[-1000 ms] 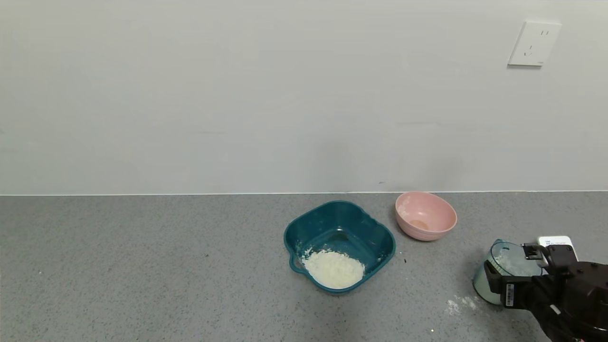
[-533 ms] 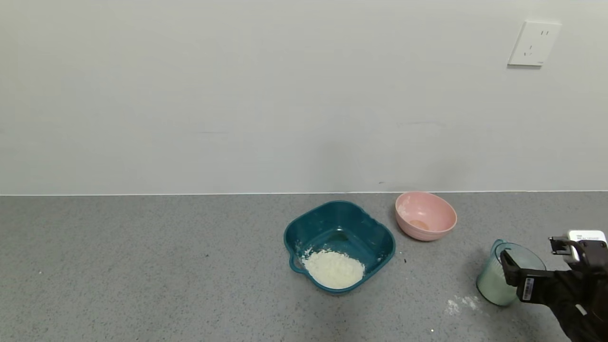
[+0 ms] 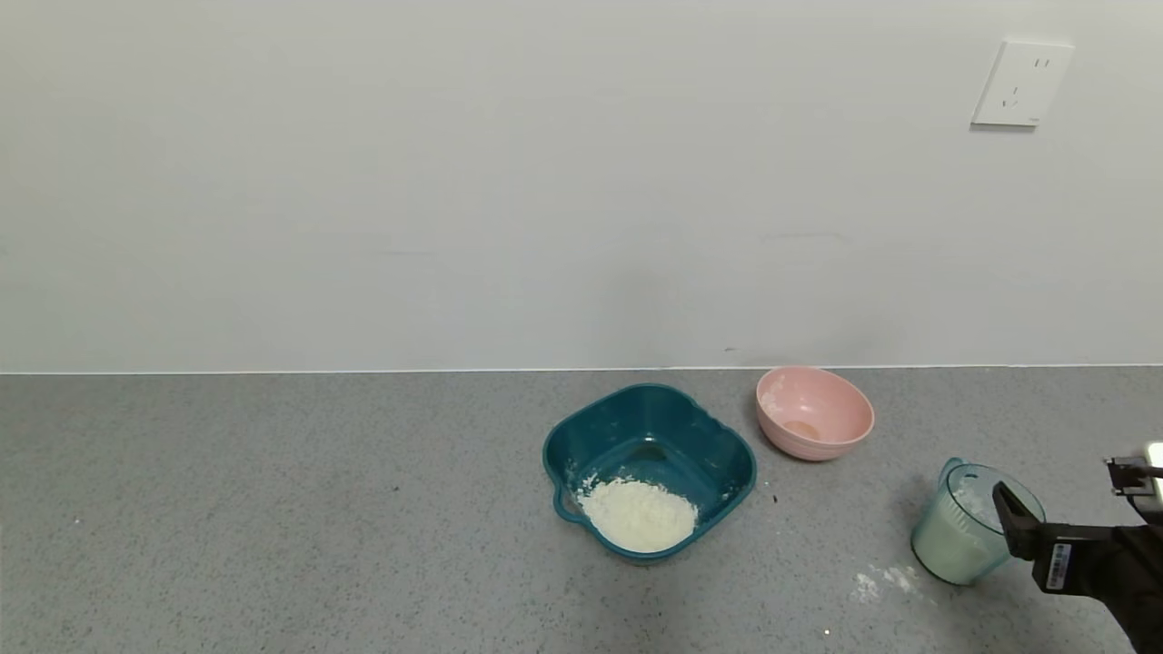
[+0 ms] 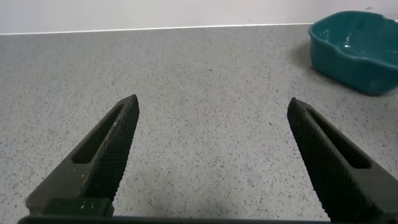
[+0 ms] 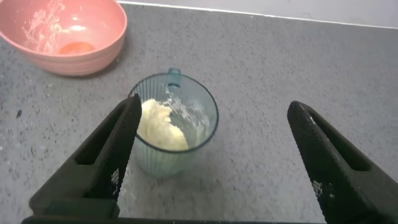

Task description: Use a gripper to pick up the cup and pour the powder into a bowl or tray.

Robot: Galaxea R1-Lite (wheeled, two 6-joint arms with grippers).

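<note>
The translucent blue-green cup stands upright on the grey counter at the right, with white powder inside it. It also shows in the right wrist view. My right gripper is open; both fingers are up and back from the cup, so the cup is not gripped. In the right wrist view the right gripper has the cup beyond its fingers. The dark teal basin sits mid-counter with a heap of white powder. My left gripper is open over bare counter.
A round pink bowl stands behind and right of the basin, near the cup. A little spilled powder lies on the counter left of the cup. A wall with an outlet runs behind. The basin's side shows in the left wrist view.
My right gripper has drawn back to the right, and the cup now stands more exposed on the counter. The basin, bowl and powder heap have not moved.
</note>
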